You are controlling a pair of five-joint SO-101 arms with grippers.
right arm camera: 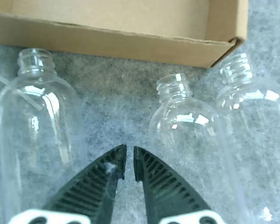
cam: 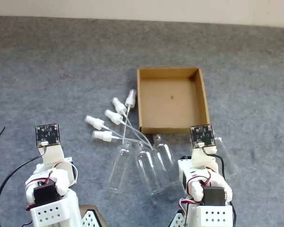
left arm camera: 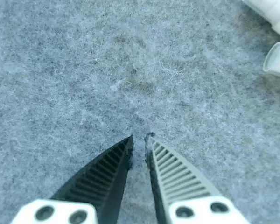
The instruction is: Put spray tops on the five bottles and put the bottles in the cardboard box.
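Clear bottles (cam: pixel 149 163) are lying uncapped on the grey carpet (cam: pixel 61 66) at lower centre of the high view, just below the empty cardboard box (cam: pixel 170 129). Five spray tops (cam: pixel 112 116) are fanning out to the box's left. The left gripper (left arm camera: pixel 139 137) and right gripper (right arm camera: pixel 129 150) are holding nothing, jaws all but touching, the right one sitting between two bottles. The bottles are looking light, thin-walled and slick, likely to roll; a hold across the body near the shoulder seems safest.
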